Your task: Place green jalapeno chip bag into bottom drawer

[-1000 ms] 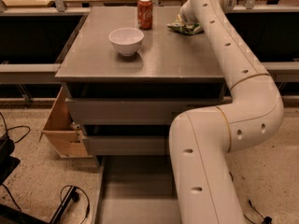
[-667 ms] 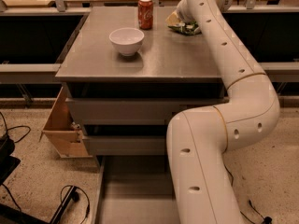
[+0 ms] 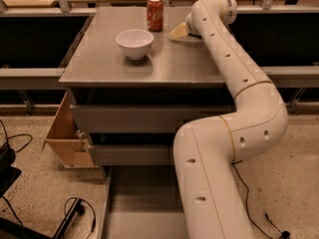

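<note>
The green jalapeno chip bag does not show; the spot at the back right of the grey cabinet top (image 3: 104, 59) where it lay is covered by my arm. My gripper (image 3: 179, 32) is low over that spot, just right of the red can, its cream tip pointing left. The bottom drawer (image 3: 142, 203) is pulled out toward me at floor level, with a flat grey floor; my white arm hides its right part. The two grey drawers above it are shut.
A white bowl (image 3: 135, 43) stands at the middle of the top. A red soda can (image 3: 155, 14) stands behind it. A tan wooden box (image 3: 67, 133) sticks out at the cabinet's left side. Black cables (image 3: 75, 213) lie on the floor at the left.
My wrist has swung left and down over the green bag, which showed beside the arm before and is now hidden. The bowl and the can have not moved.
</note>
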